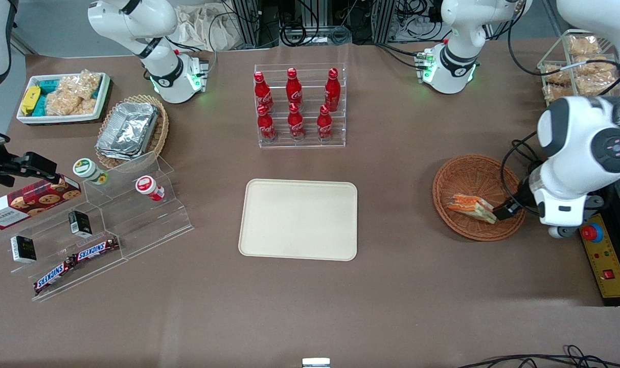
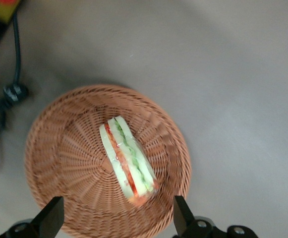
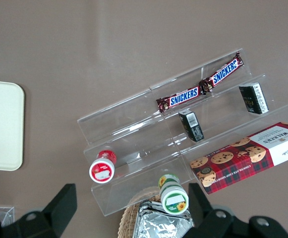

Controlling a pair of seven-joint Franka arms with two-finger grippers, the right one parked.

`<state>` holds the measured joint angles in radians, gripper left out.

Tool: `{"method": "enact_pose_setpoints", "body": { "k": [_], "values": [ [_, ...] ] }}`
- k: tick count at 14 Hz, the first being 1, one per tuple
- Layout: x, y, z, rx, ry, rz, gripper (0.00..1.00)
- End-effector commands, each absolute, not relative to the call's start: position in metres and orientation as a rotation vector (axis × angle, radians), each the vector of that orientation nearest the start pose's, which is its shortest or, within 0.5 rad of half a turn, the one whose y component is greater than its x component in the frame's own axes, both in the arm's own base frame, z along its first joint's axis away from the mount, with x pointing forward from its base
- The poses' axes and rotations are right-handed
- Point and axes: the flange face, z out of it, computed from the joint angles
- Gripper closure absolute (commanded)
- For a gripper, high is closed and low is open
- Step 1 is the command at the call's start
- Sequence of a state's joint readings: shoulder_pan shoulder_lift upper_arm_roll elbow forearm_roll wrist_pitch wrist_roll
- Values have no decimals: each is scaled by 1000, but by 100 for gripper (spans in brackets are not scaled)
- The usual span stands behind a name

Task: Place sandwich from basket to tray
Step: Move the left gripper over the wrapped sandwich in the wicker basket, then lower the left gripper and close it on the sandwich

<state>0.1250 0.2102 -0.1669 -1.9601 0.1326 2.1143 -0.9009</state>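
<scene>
The wedge-shaped sandwich (image 1: pixel 471 204) (image 2: pixel 128 159), pale bread with orange and green layers, lies in the round reddish-brown wicker basket (image 1: pixel 463 168) (image 2: pixel 59 148) toward the working arm's end of the table. My gripper (image 1: pixel 505 209) (image 2: pixel 118 210) hangs open high above the basket. In the wrist view its black fingers (image 2: pixel 52 214) stand wide apart, with the sandwich's filling end between them and nothing held. The cream tray (image 1: pixel 298 220) lies flat at the table's middle with nothing on it.
A rack of red cola bottles (image 1: pixel 297 105) stands farther from the front camera than the tray. A yellow control box with a red button (image 1: pixel 598 245) sits beside the basket. Acrylic steps with snacks (image 1: pixel 95 225), a foil-container basket (image 1: pixel 131 130) and a white bin (image 1: pixel 64 97) lie toward the parked arm's end.
</scene>
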Motion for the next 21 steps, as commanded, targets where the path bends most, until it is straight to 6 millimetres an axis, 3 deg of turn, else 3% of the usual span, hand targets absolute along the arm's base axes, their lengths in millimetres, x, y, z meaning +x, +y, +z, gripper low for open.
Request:
{"method": "enact_pose_setpoints", "body": {
  "k": [1, 6, 10, 21],
  "values": [
    [578, -1, 339, -2667, -1462, 34, 1],
    [580, -2, 308, -2521, -1673, 96, 1],
    [581, -16, 288, -2421, -1798, 122, 1],
    [556, -19, 242, -2427, -1787, 148, 4]
  ]
}}
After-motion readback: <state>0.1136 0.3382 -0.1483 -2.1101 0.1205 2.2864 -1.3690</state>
